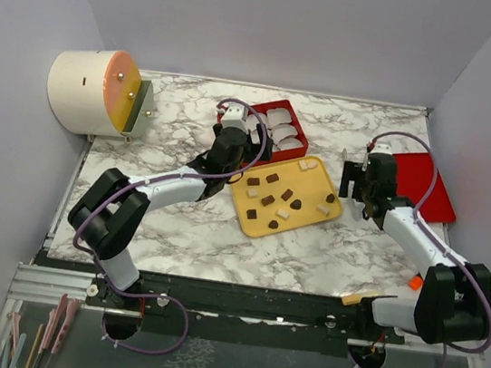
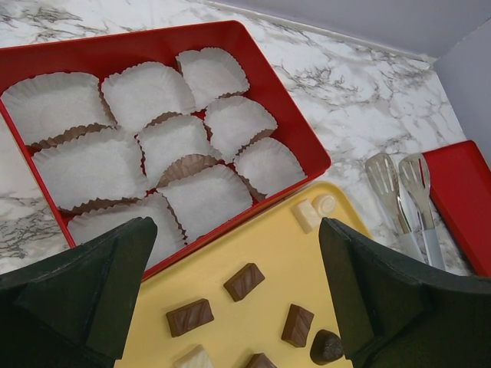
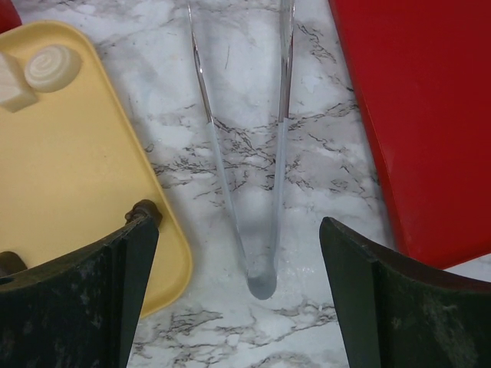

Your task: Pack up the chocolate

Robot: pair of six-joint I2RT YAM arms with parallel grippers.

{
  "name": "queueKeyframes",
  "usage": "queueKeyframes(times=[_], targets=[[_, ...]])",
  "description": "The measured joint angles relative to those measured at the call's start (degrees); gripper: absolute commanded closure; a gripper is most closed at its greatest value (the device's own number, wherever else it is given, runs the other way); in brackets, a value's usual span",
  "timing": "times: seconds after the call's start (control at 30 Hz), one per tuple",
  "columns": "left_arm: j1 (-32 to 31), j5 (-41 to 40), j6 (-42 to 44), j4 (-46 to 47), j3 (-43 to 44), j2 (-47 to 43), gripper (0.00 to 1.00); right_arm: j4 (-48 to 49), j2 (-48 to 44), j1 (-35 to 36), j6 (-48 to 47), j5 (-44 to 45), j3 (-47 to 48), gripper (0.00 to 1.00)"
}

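- Marble-patterned worktop (image 1: 175,229) carries a flat yellow tray (image 2: 268,245), and the chocolate (image 2: 244,281) lies scattered on it: small dark brown and cream-white pieces.
- A red rectangular box (image 2: 115,42) touches the tray's far edge, filled with white paper cups (image 2: 146,92).
- The left pincer (image 2: 238,291) hovers where box and tray meet, jaws spread wide, gripping nothing.
- The right pincer (image 3: 238,299) gapes just as wide and empty above metal tongs (image 3: 261,280), which lie between the tray and a flat red lid (image 3: 414,115).

Yellow tray (image 2: 268,238), red box (image 2: 153,46), marbled table (image 2: 368,92), brown chocolate (image 2: 244,281)
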Motion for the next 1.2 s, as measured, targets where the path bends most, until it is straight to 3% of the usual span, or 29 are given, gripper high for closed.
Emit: queueKeyframes(times=[0.5, 1.2], targets=[[0.0, 0.0, -0.2, 3.28, -0.83, 0.17, 0.02, 10.14, 9.2, -3.67, -2.6, -0.68, -0.66, 0.08], [0.0, -0.04, -1.46, 4.57, -1.51, 0.72, 0.03, 10.71, 17.66, -5.88, -3.02, -8.2, 2.8, 0.09]])
